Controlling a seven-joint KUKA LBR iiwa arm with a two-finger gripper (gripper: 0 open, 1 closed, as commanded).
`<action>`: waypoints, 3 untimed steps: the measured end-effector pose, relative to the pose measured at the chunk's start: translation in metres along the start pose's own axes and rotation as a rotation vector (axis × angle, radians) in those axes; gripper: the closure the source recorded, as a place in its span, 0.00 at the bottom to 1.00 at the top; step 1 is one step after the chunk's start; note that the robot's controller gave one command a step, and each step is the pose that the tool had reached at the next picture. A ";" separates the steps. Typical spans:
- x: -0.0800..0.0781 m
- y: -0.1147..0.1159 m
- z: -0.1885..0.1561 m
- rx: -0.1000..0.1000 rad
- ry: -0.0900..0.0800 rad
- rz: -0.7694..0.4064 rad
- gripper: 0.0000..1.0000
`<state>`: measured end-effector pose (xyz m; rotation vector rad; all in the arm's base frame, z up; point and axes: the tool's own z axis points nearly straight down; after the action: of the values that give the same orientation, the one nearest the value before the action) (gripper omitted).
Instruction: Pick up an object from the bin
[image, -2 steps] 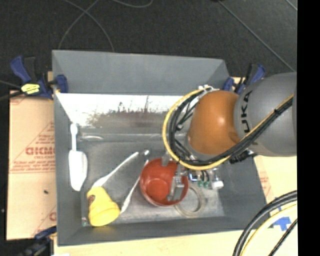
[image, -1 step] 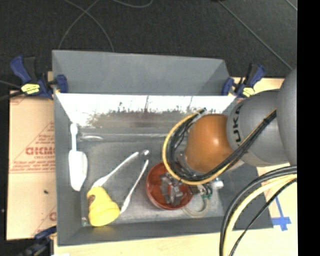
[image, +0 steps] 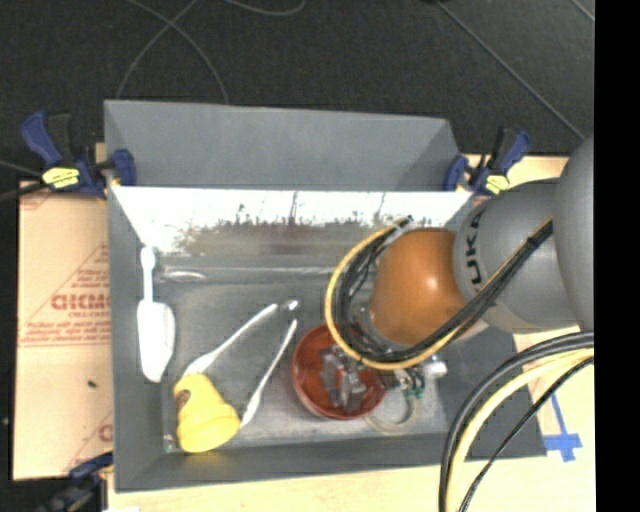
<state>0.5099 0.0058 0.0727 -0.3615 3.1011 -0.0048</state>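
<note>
One red bowl (image: 312, 368) sits at 5 o'clock by the bin (image: 300, 455) wall with the gripper (image: 344, 385) inside; spread or not, I cannot tell. One yellow cup (image: 205, 415) at 7; 12 o'clock lies open.

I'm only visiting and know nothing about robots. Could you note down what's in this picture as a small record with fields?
container: grey metal bin
robot: hand down over a red round dish
dish position: front of the bin, right of the middle
left side: white spoon-like tool
front left corner: yellow rounded thing
middle: white tongs
</note>
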 end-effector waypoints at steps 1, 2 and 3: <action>0.000 0.005 0.000 0.001 -0.002 -0.012 1.00; 0.000 0.005 0.000 0.001 -0.002 -0.012 1.00; -0.034 -0.008 -0.003 0.003 -0.006 -0.157 1.00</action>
<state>0.5446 0.0055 0.0761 -0.6020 3.0574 -0.0103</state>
